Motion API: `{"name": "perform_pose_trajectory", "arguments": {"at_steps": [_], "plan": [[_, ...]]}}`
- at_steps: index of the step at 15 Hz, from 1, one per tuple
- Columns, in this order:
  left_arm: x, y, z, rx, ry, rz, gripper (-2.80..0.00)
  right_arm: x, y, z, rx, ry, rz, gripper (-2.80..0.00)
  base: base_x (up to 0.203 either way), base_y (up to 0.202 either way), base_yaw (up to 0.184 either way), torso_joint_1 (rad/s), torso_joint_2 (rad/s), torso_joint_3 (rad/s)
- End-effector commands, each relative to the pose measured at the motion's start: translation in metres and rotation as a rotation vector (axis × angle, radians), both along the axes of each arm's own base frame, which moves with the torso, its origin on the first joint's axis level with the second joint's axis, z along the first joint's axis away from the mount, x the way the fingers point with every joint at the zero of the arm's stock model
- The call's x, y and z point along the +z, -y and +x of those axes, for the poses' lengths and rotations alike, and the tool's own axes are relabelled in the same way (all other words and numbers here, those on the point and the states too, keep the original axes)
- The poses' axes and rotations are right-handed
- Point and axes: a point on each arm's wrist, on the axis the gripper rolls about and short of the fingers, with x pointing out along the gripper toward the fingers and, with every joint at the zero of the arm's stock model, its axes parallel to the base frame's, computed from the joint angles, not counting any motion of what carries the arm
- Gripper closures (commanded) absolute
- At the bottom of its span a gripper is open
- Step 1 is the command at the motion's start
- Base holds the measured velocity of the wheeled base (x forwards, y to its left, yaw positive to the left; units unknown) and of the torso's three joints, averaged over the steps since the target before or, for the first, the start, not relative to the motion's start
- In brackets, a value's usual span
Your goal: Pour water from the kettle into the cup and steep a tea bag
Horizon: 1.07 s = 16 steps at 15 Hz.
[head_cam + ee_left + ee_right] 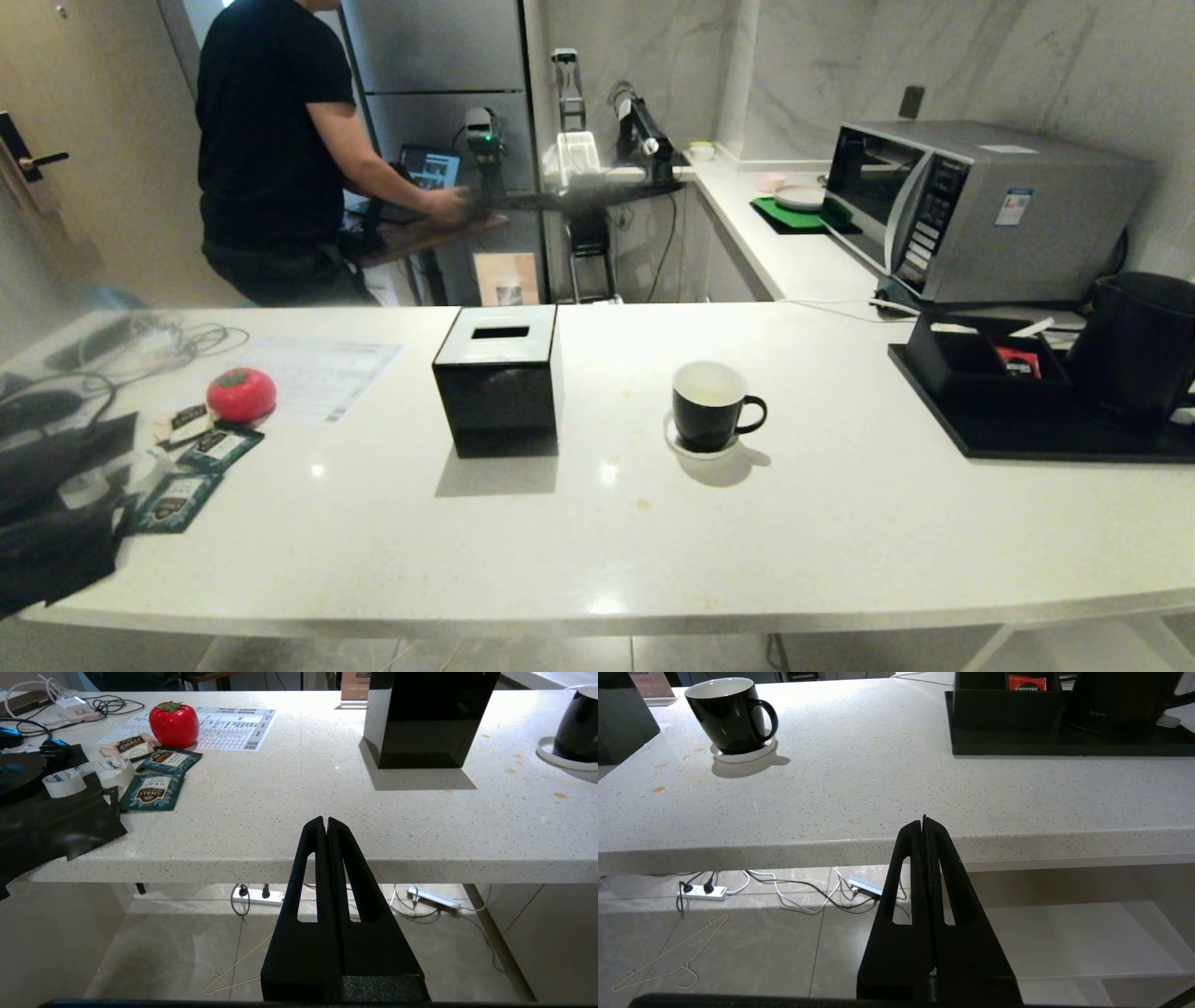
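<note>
nothing begun: both grippers, left gripper [325, 820] and right gripper [923, 822], fingers together in front of the worktop [822, 523]; next, open the right and grasp the kettle [1141, 341] right of the cup [711, 405].

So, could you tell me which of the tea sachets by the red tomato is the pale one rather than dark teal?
The sachet lying against the tomato: its wrapper is pale pink-beige, while the other two sachets are dark teal.

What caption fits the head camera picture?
Black cup on its saucer mid-counter, kettle on the right.
</note>
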Motion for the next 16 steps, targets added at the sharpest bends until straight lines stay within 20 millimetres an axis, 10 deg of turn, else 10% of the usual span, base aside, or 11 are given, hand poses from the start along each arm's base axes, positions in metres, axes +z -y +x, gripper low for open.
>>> {"name": "perform_pose_trajectory", "arguments": {"at_steps": [1,16], "plan": [[0.0001,0.0,0.0,0.0,0.001,-0.002,0.0,0.0,0.0,0.0001,0.0,-0.001,0.0,0.0,0.0,0.0,0.0,0.0,0.0,0.0],[0.0001,0.0,0.0,0.002,0.001,-0.002,0.0,0.0,0.0,0.0001,0.0,-0.001,0.002,0.0,0.0,0.0,0.0,0.0,0.0,0.0]]}}
